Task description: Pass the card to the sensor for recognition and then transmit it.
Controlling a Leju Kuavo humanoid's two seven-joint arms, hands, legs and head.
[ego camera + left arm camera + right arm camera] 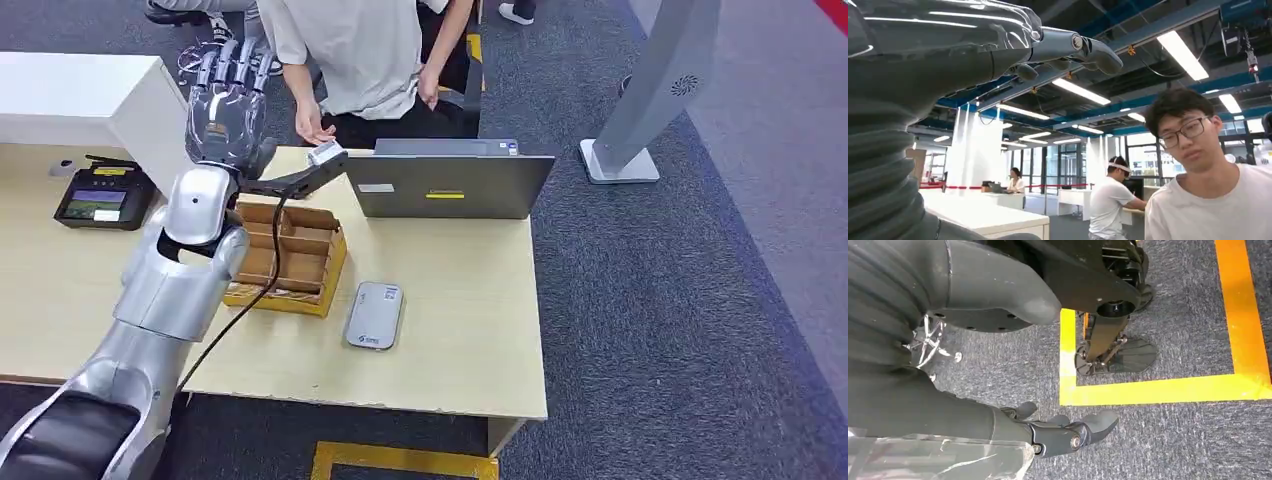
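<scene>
My left hand (228, 100) is raised above the table's far left part, back toward me, fingers spread and pointing away. In the left wrist view its fingers (1068, 47) stretch out straight with nothing between them. A person in a pale shirt (365, 55) stands behind the table, one hand (314, 128) held just beside my left wrist. A flat grey sensor pad (374, 315) lies on the table near the front. My right hand (1068, 432) hangs over the carpet, fingers loosely apart and holding nothing.
A cardboard divider box (290, 255) sits under my left forearm. A grey laptop (450, 185) stands at the far edge, a black terminal (100, 200) at the left. On the table is a white cabinet; off the table are a grey floor stand (650, 100) and yellow floor tape (1148, 390).
</scene>
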